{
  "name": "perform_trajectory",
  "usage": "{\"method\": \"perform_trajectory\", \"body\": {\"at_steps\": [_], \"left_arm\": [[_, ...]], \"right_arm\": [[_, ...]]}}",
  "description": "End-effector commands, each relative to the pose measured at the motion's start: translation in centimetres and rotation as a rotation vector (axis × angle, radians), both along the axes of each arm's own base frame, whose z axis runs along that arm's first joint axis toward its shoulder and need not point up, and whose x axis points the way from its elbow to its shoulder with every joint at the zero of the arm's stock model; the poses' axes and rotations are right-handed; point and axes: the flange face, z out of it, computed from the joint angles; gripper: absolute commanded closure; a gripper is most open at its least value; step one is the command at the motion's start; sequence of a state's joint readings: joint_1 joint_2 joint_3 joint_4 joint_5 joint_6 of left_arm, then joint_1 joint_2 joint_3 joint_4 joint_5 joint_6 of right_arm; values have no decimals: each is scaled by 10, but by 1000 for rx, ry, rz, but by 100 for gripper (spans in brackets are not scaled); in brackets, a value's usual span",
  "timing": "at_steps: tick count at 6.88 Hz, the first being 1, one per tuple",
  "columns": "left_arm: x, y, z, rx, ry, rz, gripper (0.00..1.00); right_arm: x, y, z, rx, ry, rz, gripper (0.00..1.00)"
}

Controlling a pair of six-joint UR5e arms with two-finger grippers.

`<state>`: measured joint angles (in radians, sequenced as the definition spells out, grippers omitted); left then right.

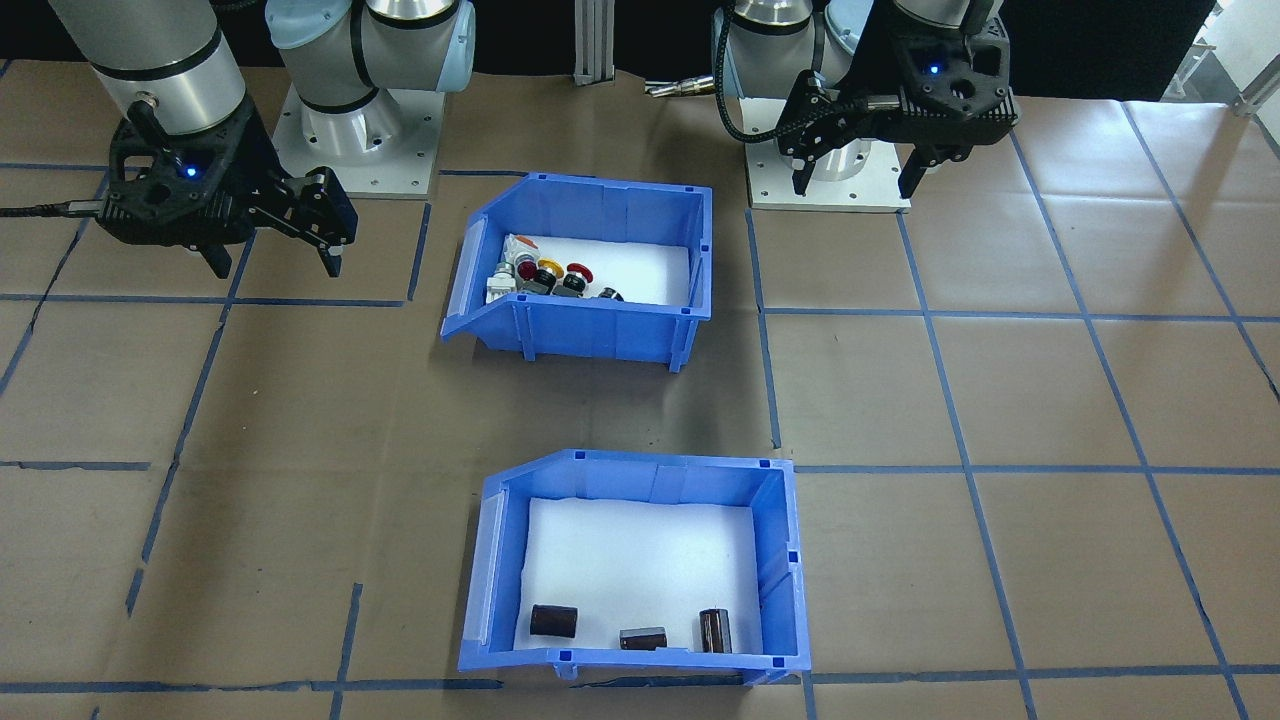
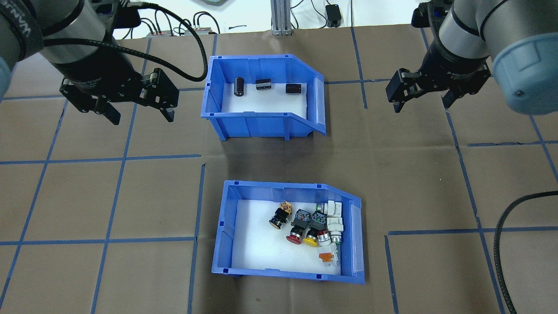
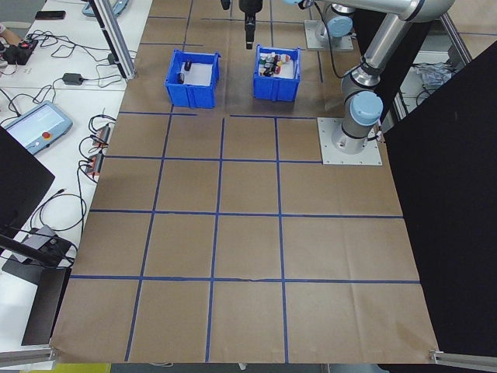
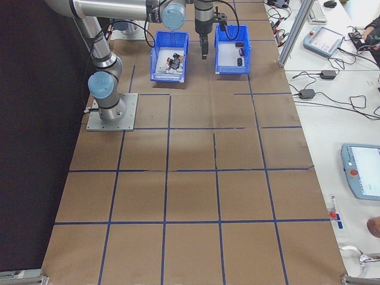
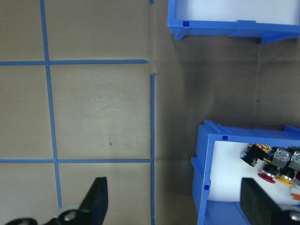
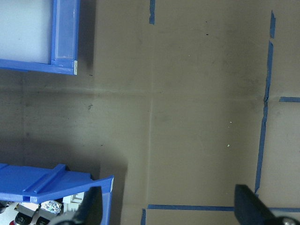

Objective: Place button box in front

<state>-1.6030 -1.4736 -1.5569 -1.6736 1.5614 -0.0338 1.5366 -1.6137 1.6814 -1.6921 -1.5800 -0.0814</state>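
Blue plastic, white-lined: the button box [image 2: 287,233] sits on the near side of the table, close to the robot's base, with the other blue bin [image 2: 261,98] directly beyond it and a strip of bare brown paper between the two. Its long axis runs across the table, the sloped cut-away end toward the robot's right. Push-buttons [image 2: 316,226] with red, yellow and white caps are bunched at that right end; the left half of the liner is bare.

Both arms hover above the table, farther out than the box, roughly level with the gap between the two bins. The left gripper [image 2: 137,111] hangs off that gap's left side, jaws spread, nothing held. The right gripper [image 2: 423,96] hangs off its right side, also spread and empty.

From either claw the button box lies back toward the base and inward toward the centre line. Neither looks clearly nearer, though the right gripper faces the low cut-away end and the left gripper faces the tall end wall.
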Motion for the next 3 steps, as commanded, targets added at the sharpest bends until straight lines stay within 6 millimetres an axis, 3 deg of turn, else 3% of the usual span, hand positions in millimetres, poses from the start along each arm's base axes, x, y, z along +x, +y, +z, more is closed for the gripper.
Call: {"method": "perform_trajectory", "body": {"at_steps": [1, 3], "left_arm": [[0, -2, 1, -4, 0, -15, 0], [0, -9, 0, -6, 0, -15, 0]], "right_arm": [[1, 0, -1, 1, -2, 4, 0], [1, 0, 0, 0, 0, 2, 0]]}}
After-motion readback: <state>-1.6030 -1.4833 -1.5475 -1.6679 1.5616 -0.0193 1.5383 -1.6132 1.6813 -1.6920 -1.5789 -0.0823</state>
